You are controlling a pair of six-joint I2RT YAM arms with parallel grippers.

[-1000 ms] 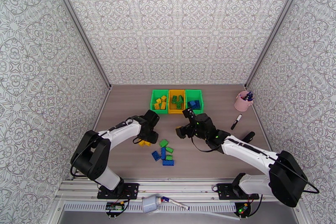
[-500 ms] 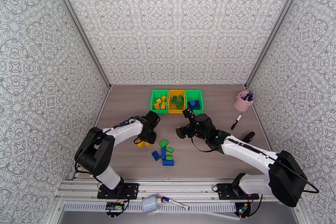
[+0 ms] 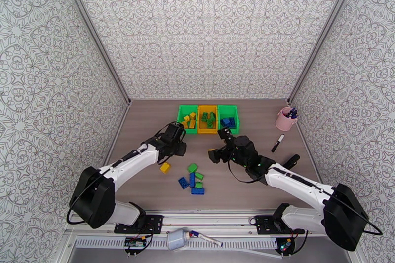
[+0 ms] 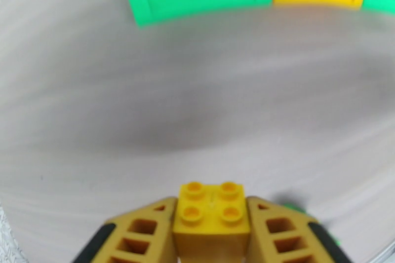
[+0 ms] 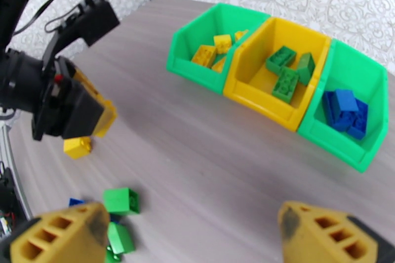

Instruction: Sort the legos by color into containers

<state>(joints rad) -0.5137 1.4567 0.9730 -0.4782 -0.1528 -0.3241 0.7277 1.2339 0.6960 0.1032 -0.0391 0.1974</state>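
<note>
My left gripper is shut on a yellow lego, held above the table between its pads and short of the containers. The containers are three joined bins: the left green bin holds yellow legos, the yellow bin holds green legos, and the right green bin holds blue legos. Another yellow lego lies on the table below the left gripper. Green and blue legos lie in a loose cluster near the front. My right gripper hangs open over the table's middle, with nothing between its fingers.
A pink cup of pens stands at the back right, and a black-and-white marker lies in front of it. Patterned walls close in the table on three sides. Bare wood lies between the loose legos and the bins.
The left gripper has shut on one yellow lego and lifted it away toward the bins, leaving the other yellow lego on the table. The right arm has barely shifted.
</note>
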